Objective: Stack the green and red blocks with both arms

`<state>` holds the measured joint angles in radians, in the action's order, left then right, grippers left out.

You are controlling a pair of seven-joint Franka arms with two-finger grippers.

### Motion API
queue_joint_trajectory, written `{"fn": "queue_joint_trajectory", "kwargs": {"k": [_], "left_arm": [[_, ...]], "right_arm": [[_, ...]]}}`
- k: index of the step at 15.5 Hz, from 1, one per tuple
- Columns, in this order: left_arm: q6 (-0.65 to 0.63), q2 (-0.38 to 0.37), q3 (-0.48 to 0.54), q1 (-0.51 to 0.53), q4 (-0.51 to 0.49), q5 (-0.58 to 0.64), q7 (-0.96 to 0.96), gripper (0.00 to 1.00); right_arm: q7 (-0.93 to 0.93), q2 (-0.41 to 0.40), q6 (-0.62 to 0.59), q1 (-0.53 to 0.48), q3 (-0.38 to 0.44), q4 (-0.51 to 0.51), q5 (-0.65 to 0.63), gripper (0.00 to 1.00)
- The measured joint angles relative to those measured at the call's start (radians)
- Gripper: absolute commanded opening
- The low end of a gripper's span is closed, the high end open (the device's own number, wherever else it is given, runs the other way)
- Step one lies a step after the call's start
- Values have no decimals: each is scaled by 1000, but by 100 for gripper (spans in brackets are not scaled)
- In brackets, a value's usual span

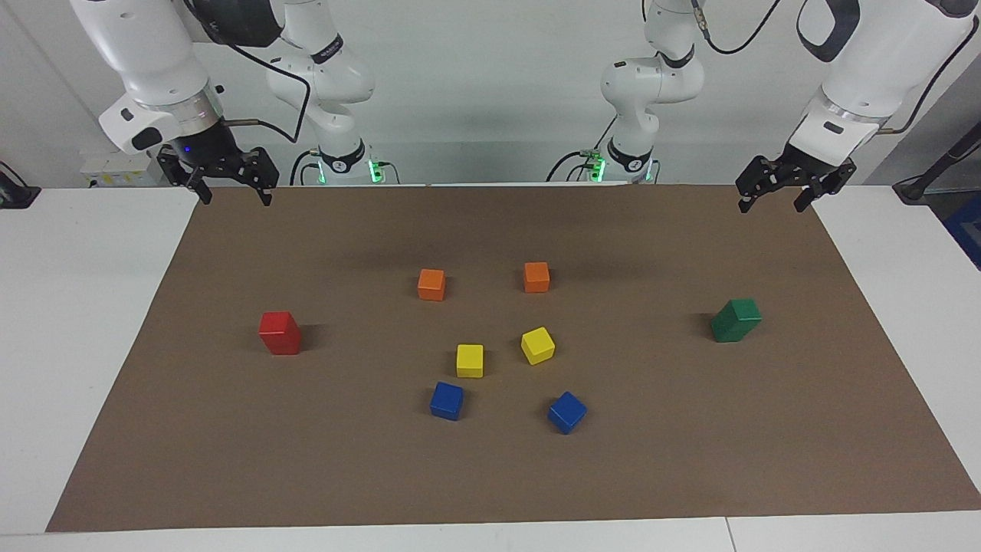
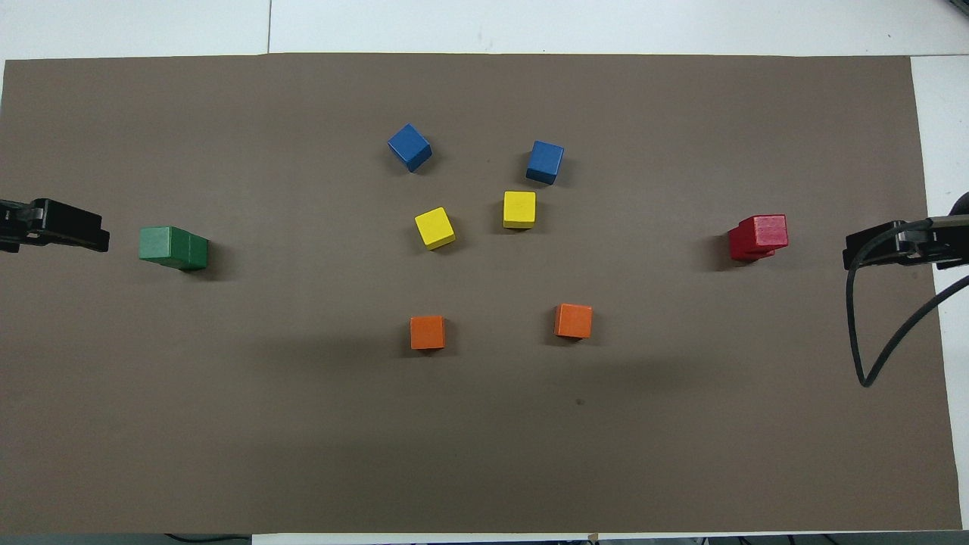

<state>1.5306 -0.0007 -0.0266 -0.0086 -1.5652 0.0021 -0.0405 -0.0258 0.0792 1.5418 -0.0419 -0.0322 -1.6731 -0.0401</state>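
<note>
Both stacks read as built: I see the red stack (image 1: 280,333) standing two cubes high at the right arm's end of the mat (image 1: 490,475), the green stack (image 1: 735,320) at the left arm's end. Right gripper (image 1: 231,192) and left gripper (image 1: 772,202) hang spread and empty, each raised near its own stack; I judge nothing remains

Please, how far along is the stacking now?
It looks finished. The two dark green matte cubes stand as one stack, the two bright red matte cubes as another. Nothing is in hand: the left pincer and right pincer hang open and empty over opposite ends of the brown mat. Nothing seems left.
</note>
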Motion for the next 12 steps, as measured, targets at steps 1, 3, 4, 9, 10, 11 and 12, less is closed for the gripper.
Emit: {"fn": "queue_joint_trajectory", "kwargs": {"k": [1,3,4,9,10,11,12], "left_arm": [[0,0,0,0,0,0,0,100],[0,0,0,0,0,0,0,100],[0,0,0,0,0,0,0,100],[0,0,0,0,0,0,0,100],[0,0,0,0,0,0,0,100],[0,0,0,0,0,0,0,100],[0,0,0,0,0,0,0,100]], "right_arm": [[0,0,2,0,0,1,0,100],[0,0,13,0,0,1,0,100],[0,0,14,0,0,1,0,100],[0,0,15,0,0,1,0,100],[0,0,15,0,0,1,0,100],[0,0,15,0,0,1,0,100],[0,0,15,0,0,1,0,100]]}}
